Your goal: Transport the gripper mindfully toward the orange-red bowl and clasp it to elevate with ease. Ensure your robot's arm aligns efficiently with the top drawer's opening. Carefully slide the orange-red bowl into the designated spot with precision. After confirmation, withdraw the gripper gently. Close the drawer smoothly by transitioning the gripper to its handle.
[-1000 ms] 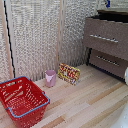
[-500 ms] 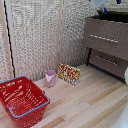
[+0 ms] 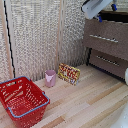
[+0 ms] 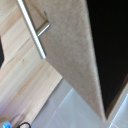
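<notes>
Exterior view: the gripper (image 3: 106, 13) is seen at the dresser's top edge, at the end of the robot's arm (image 3: 94, 6), its blue-tipped fingers (image 3: 113, 7) only partly shown, so whether they are parted or closed cannot be told. Nothing is visibly held. The top drawer (image 3: 107, 39) and its handle (image 3: 104, 38) lie just below, presumably approached for reach. The orange-red bowl cannot be found in either view. A pink cup (image 3: 50, 78) and red basket (image 3: 22, 100) sit close together on the floor.

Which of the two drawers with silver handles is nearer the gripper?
The upper drawer, directly below the gripper at the cabinet top. The lower drawer sits beneath it, closer to the wooden floor.
</notes>
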